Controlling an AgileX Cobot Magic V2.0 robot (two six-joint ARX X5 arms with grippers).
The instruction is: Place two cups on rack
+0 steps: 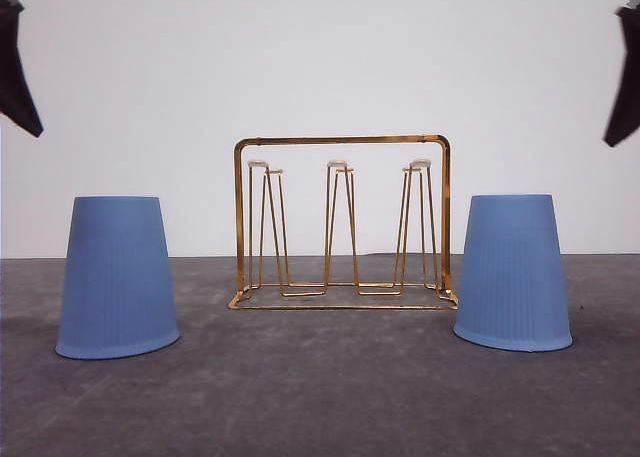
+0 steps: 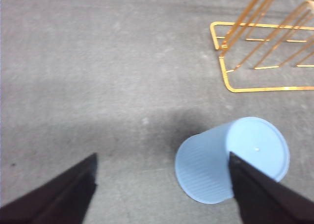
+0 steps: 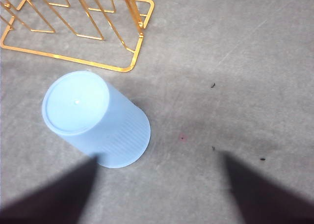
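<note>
Standing on the grey table (image 1: 320,397) in the front view, the gold rack (image 1: 342,222) sits between two upside-down blue cups, the left cup (image 1: 117,276) and the right cup (image 1: 513,272), each just beside it and apart from it. From the left wrist, the left gripper (image 2: 162,185) hangs above the left cup, jaws apart, holding nothing. From the right wrist, the right gripper (image 3: 159,185) hangs likewise beside the right cup, jaws spread and empty.

Bright, even light; soft shadows on the grey table (image 1: 320,397); dark, blurred near edges in wrist views.
</note>
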